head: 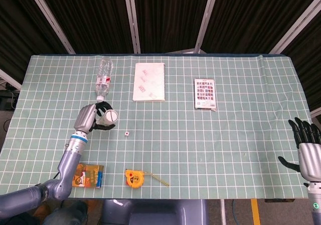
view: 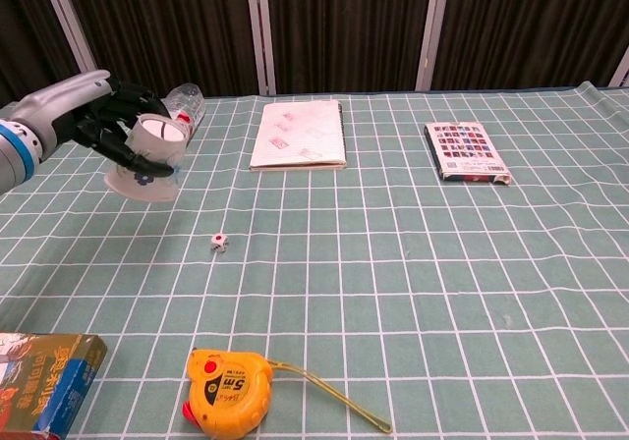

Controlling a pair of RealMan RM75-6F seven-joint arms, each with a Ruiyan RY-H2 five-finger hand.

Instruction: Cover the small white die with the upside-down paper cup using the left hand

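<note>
My left hand (head: 90, 117) (view: 98, 116) grips a white paper cup (head: 109, 117) (view: 147, 157) and holds it lifted above the mat, tilted, with its closed base toward the camera. The small white die (head: 127, 133) (view: 219, 243) lies on the green grid mat, below and to the right of the cup, apart from it. My right hand (head: 307, 147) hovers open at the table's far right edge, seen only in the head view, with nothing in it.
A clear water bottle (head: 103, 79) lies behind the left hand. A notebook (head: 149, 82) and a card pack (head: 205, 93) sit at the back. A yellow tape measure (head: 134, 178) and an orange box (head: 89, 176) lie near the front edge.
</note>
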